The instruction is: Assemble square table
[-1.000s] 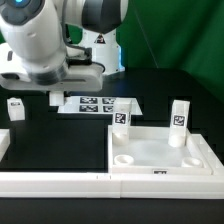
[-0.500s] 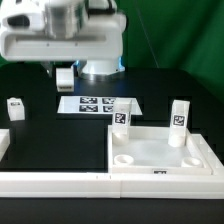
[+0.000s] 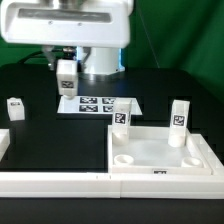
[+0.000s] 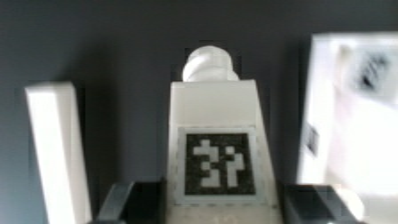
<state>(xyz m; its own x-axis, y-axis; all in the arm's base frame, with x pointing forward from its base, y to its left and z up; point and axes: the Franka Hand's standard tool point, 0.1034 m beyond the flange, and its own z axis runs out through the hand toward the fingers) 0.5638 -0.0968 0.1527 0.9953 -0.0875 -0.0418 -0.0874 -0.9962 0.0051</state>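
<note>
Exterior view shows jaws gripping a leg (image 3: 67,80) above black table (image 3: 50,135), green backdrop (image 3: 185,35).

Black table (image 3: 60,135) here, matte and dark from edge to edge. Below the claw (image 3: 66,66), a touch toward the exterior view's right, the marker board (image 3: 98,104) lies flat. Off to the exterior view's left of the claw and lower down, one table leg (image 3: 15,108) lies on its side, alone. Well away from the claw, toward the exterior view's right and nearer the camera, the square tabletop (image 3: 160,152) rests flat. Just beside it, a long white border rail (image 3: 55,183) runs along the front.
</note>
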